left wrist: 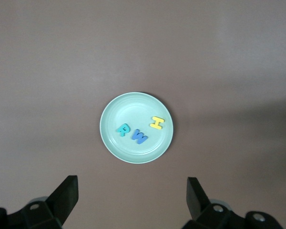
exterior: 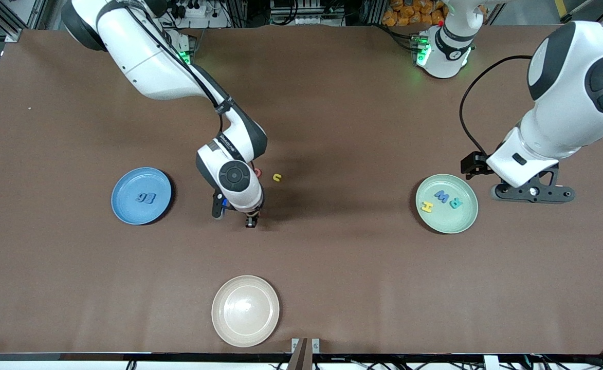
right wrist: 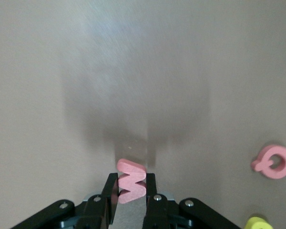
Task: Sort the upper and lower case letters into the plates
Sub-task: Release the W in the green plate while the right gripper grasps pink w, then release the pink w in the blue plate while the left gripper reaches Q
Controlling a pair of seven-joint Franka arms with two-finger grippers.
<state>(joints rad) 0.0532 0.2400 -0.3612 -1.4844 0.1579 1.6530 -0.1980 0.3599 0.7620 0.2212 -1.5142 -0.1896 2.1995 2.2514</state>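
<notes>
Pink foam M (right wrist: 131,187) sat pinched in the right gripper (right wrist: 132,191) over bare table near the Q (right wrist: 273,161); the left gripper (left wrist: 132,191) moved, fingers spread, above the mint plate (left wrist: 115,109).

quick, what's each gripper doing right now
Left gripper: open, empty, over the table beside the mint green plate.
Right gripper: shut on a pink letter, over the table's middle.
</notes>
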